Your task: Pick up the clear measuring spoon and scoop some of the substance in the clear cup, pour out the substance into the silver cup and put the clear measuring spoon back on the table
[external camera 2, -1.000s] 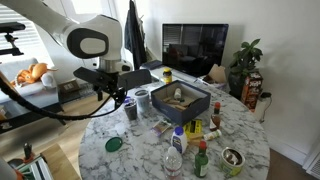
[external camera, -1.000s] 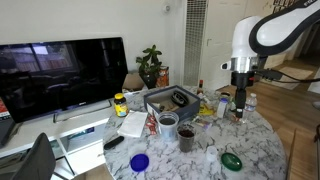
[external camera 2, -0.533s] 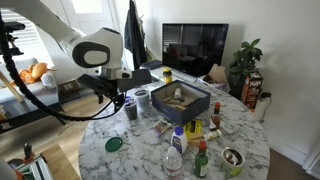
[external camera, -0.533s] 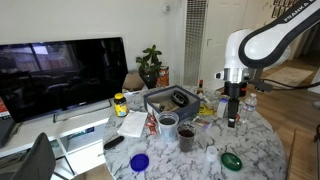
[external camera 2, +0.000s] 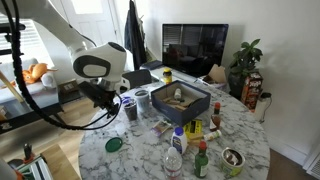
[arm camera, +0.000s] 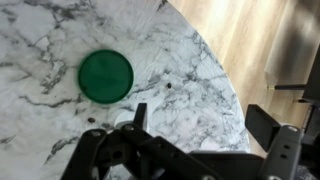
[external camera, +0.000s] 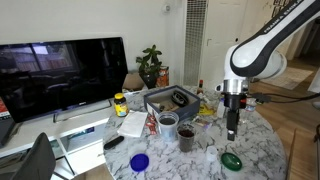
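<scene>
My gripper (external camera: 232, 128) hangs open and empty well above the marbled table (external camera: 255, 145), near its edge; it also shows in an exterior view (external camera 2: 112, 102). In the wrist view the gripper (arm camera: 200, 125) has its fingers (arm camera: 265, 123) wide apart over bare marble (arm camera: 190, 60). The clear cup (external camera: 168, 123) with the reddish-brown substance and the silver cup (external camera: 187, 137) stand side by side toward the table's middle, apart from the gripper. They also show in an exterior view, the clear cup (external camera 2: 142, 98) in front of the silver cup (external camera 2: 131, 111). I cannot make out the clear measuring spoon.
A green lid (arm camera: 105, 75) lies on the table close to the gripper, also seen in both exterior views (external camera: 232, 160) (external camera 2: 114, 144). A blue lid (external camera: 139, 162), a dark tray (external camera: 170, 99) and several bottles (external camera 2: 174, 160) crowd the table. Wooden floor (arm camera: 270, 40) lies past the edge.
The arm has lowered the gripper toward the tabletop near the green lid. The gripper stays open. The cups have not moved.
</scene>
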Robot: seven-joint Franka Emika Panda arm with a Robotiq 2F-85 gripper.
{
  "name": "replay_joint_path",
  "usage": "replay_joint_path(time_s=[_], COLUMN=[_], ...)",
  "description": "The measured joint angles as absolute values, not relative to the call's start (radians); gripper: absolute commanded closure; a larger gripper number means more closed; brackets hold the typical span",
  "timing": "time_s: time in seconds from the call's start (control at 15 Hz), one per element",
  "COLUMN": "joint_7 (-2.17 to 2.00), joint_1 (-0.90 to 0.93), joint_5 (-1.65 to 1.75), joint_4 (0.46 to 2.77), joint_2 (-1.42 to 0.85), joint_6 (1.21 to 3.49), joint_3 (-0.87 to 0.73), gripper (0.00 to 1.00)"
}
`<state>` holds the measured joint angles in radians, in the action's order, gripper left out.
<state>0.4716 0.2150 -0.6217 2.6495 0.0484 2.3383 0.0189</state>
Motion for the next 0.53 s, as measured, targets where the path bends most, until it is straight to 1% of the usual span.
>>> replay_joint_path(time_s=[0.27, 0.53], joint_7=[0.569, 0.604], joint_1=[0.209, 0.191], joint_5=[-0.823, -1.005], joint_4=[2.651, 2.663], joint_2=[-0.075, -0.166], joint_6=[2.394, 2.525], joint_3=[0.07, 0.114], gripper=[0.0, 0.0])
